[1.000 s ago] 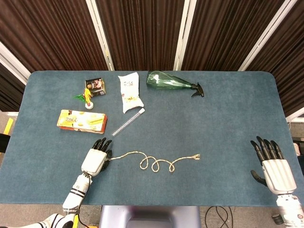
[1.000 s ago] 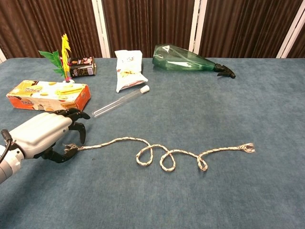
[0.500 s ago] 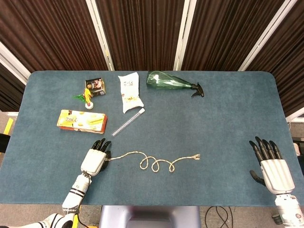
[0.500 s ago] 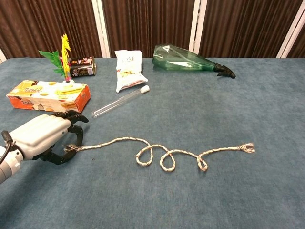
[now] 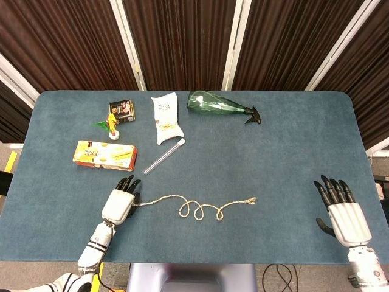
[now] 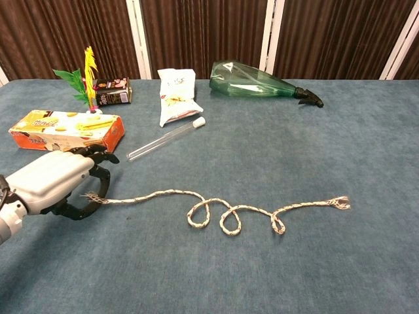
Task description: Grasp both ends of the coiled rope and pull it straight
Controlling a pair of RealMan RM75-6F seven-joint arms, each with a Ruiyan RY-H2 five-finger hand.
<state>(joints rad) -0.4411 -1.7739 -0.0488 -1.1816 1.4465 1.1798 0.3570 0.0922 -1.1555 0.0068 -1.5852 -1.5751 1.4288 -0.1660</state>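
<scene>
Head view: the left hand (image 5: 120, 204) holds the frayed end of the rope (image 5: 197, 208) at its 9 o'clock tip and has moved slightly toward 9 o'clock. The right hand (image 5: 340, 210), fingers spread and empty, sits well apart at 3 o'clock and has edged closer to the table (image 5: 273, 158).

Chest view: we see the left hand's fingers (image 6: 98, 171) curled on the rope end, lifted just off the cloth. The loops remain mid-table, so one end is secured while the other awaits.
</scene>
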